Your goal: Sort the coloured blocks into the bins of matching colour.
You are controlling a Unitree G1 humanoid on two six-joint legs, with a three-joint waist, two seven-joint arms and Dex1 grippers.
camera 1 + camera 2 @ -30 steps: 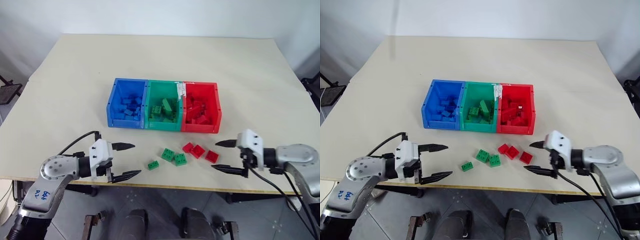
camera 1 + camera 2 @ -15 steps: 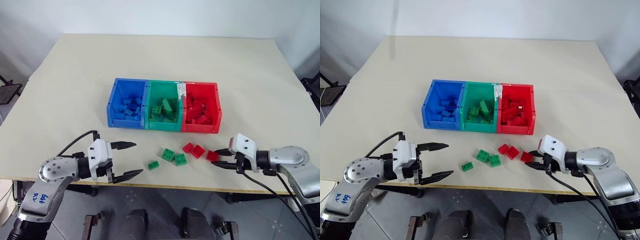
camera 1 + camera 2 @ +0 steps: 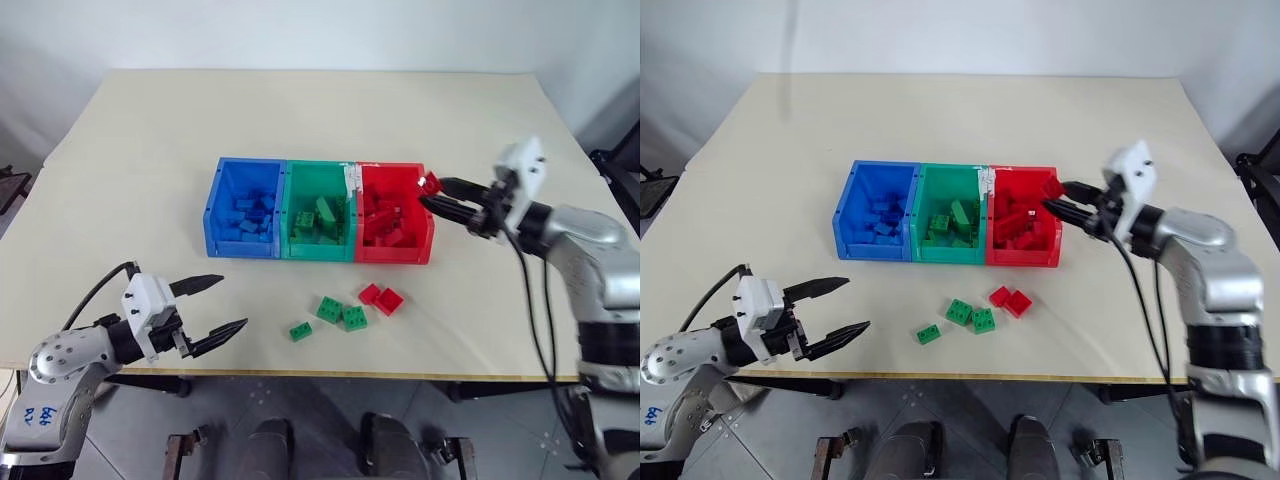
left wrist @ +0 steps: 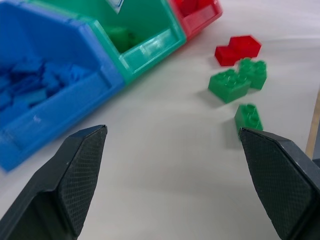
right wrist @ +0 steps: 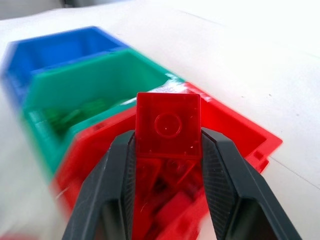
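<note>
Pale beige table (image 3: 300,110) w/ a light wood front edge stood against a plain white wall (image 3: 300,30); grey floor (image 3: 300,420) showed below the near edge. Three joined bins sat mid-table: blue bin (image 3: 214,205), green bin (image 3: 318,172), red bin (image 3: 395,172), each w/ matching blocks inside. Right gripper (image 3: 428,194) was clamped on a red block (image 3: 431,184), held above the red bin's right rim. Left gripper (image 3: 222,305) hung w/ fingers spread wide, holding nothing, over the near-left table edge. Loose on the table in front of the bins: two red blocks (image 3: 381,297) touching, two green blocks (image 3: 341,313) just beside them, one green block (image 3: 300,330) slightly apart.
</note>
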